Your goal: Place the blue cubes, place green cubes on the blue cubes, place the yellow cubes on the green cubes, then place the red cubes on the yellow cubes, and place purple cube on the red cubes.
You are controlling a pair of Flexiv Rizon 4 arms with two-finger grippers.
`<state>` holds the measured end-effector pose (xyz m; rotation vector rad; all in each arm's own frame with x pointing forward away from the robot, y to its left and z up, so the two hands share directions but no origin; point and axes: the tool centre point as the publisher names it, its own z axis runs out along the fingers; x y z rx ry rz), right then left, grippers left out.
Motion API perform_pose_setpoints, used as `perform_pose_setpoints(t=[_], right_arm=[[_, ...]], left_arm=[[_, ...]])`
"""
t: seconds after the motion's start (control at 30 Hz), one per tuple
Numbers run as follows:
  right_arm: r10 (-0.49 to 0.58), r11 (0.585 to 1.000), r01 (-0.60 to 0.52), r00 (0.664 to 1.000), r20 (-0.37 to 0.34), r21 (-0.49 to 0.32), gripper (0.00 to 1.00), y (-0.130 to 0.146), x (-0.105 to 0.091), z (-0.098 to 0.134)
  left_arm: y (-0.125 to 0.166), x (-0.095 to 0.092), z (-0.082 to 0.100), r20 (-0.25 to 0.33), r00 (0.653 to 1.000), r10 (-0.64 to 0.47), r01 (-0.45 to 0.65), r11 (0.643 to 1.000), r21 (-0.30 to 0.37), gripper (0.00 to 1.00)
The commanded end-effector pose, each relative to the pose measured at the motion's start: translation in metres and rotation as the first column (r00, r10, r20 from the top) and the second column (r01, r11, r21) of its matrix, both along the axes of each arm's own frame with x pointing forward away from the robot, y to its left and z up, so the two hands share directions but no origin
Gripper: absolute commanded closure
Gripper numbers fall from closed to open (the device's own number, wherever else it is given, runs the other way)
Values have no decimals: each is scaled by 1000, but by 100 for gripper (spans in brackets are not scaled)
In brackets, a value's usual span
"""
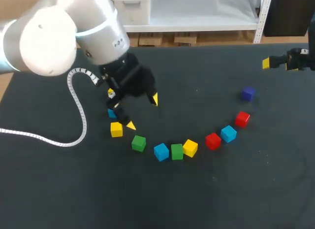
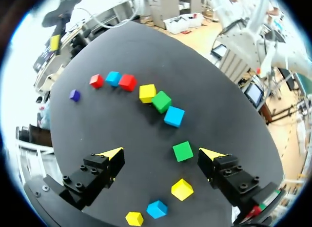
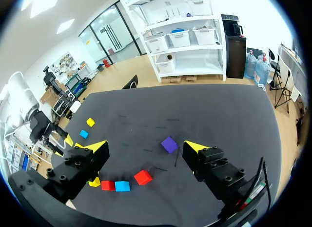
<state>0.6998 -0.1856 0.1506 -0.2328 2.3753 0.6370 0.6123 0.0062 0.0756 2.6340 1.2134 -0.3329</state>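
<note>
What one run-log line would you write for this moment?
left gripper: open, near green cube | right gripper: open, purple cube ahead | stacking: not begun

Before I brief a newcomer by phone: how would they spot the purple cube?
On the dark table, follow the arc of cubes to its far right end. Just beyond the last red cube lies the purple cube, alone, the only one of its colour.

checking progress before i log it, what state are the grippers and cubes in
left gripper: open, empty
right gripper: open, empty
purple cube: on the table, unstacked
red cubes: on the table, unstacked
green cubes: on the table, unstacked
blue cubes: on the table, unstacked
yellow cubes: on the table, unstacked
</note>
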Motion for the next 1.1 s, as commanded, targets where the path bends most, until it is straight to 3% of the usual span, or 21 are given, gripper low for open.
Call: perform_pose_setpoints(t=[0.03, 0.47, 1.1], right_arm=[[-2, 1000, 2, 1000, 1, -1, 0, 1, 0, 0], [-2, 1000, 2, 1000, 1, -1, 0, 1, 0, 0], [-2, 1000, 2, 1000, 1, -1, 0, 1, 0, 0]], left_arm=[[-12, 0, -12, 0, 999, -54, 54, 998, 34, 0], [-23, -19, -49, -32, 990, -138, 140, 987, 75, 0], [-38, -45, -73, -66, 966, -252, 256, 964, 72, 0]])
